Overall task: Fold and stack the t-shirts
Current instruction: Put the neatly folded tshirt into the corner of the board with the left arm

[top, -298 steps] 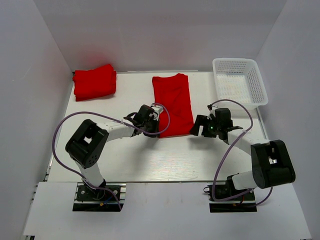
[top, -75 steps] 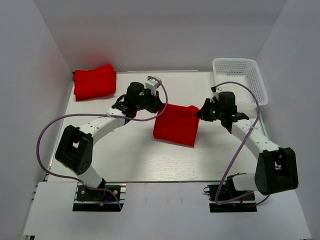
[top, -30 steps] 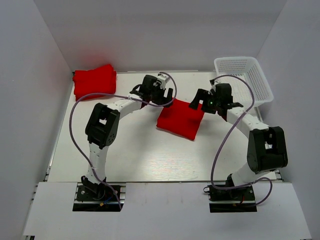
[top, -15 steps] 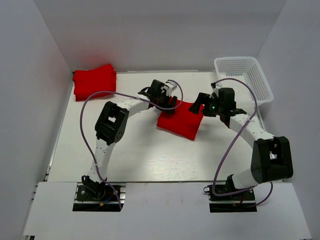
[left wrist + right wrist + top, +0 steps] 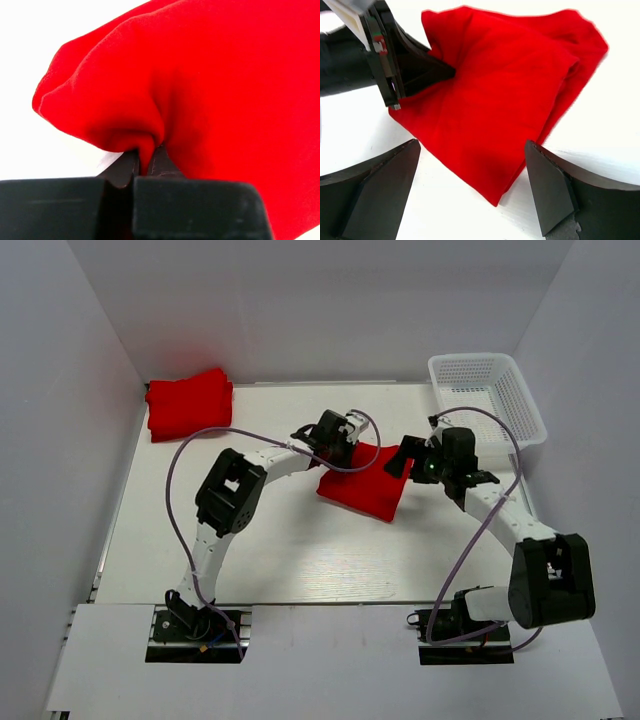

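Note:
A folded red t-shirt (image 5: pixel 363 487) lies mid-table. My left gripper (image 5: pixel 347 448) is at its far left corner, shut on a pinch of the red cloth (image 5: pixel 150 90); the fingertips (image 5: pixel 131 167) show with the fold between them. The same gripper shows in the right wrist view (image 5: pixel 442 72) biting the shirt's edge. My right gripper (image 5: pixel 401 462) is open and empty, raised over the shirt's right edge, its fingers (image 5: pixel 387 187) spread either side of the shirt's (image 5: pixel 495 105) near corner. A stack of folded red t-shirts (image 5: pixel 188 403) lies at the far left corner.
A white mesh basket (image 5: pixel 487 398) stands at the far right, just behind the right arm. White walls close in the table (image 5: pixel 300 550) on the left, back and right. The left arm's cable (image 5: pixel 180 465) loops over the table's left half.
The long shirt has been folded in half into a compact packet. Over the last second my left gripper moved right along its far edge, and my right gripper rose off the corner.

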Controlling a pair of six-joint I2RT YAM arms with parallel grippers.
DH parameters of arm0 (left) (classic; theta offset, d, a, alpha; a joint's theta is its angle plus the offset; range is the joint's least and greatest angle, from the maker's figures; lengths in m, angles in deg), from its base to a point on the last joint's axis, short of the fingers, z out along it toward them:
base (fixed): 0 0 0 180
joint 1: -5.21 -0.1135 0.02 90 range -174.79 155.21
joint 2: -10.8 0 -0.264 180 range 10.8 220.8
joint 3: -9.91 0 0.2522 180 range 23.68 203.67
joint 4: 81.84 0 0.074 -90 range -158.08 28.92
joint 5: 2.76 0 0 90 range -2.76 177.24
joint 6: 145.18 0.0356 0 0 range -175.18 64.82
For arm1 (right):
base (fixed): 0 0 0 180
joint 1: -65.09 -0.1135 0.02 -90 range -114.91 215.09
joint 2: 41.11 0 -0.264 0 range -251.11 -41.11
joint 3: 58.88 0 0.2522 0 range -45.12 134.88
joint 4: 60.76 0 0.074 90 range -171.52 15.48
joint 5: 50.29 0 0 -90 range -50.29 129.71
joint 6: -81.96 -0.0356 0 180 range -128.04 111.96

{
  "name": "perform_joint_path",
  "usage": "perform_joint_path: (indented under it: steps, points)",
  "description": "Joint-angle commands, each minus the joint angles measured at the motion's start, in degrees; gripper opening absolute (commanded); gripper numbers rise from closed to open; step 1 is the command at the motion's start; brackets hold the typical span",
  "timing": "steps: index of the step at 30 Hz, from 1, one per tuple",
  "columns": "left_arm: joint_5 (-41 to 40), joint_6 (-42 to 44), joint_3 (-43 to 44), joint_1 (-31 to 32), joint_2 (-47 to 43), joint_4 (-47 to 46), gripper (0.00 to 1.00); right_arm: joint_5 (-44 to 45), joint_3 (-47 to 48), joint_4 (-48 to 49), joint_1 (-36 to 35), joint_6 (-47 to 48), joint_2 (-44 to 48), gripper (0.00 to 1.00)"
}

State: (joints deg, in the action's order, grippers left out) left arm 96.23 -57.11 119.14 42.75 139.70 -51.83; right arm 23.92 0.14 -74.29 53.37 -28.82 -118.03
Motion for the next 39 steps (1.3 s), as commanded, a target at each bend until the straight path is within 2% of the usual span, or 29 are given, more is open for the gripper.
perform_joint_path:
  steps: [1,4,7,12,17,22,33,37,39]
  points:
    - [-1.80,-2.46,-6.76,-0.53,-0.57,4.86,0.00,3.04,-0.96,2.32,0.21,1.18,3.97,0.90]
    - [0.15,-1.59,-7.31,-1.33,-4.78,1.95,0.00,4.19,-2.45,3.11,0.21,1.44,6.43,0.90]
    - [-4.24,1.66,-8.88,-1.94,-8.30,0.63,0.00,5.94,-4.73,4.08,0.30,1.35,8.54,0.90]
    - [-5.48,5.97,-11.25,-3.09,-17.52,-2.00,0.00,9.28,-6.84,4.52,0.22,1.53,12.67,0.90]
    - [-8.11,7.21,-10.12,-6.94,-21.41,-1.23,0.00,12.01,-7.90,4.52,0.21,1.44,14.52,0.90]
    - [-4.78,7.82,-8.10,-11.34,-22.99,0.89,0.00,13.07,-8.08,5.83,0.13,0.65,14.61,0.90]
    - [2.77,21.17,6.22,-22.76,-19.22,7.12,0.00,12.90,-4.92,7.07,0.30,0.38,10.84,0.90]
    - [8.57,23.38,18.75,-26.55,-13.43,14.67,0.00,11.58,-2.81,6.19,0.21,0.56,7.15,0.90]
    - [10.41,23.90,22.30,-28.39,-10.09,18.19,0.00,10.96,-2.02,6.36,0.21,0.30,5.56,0.90]
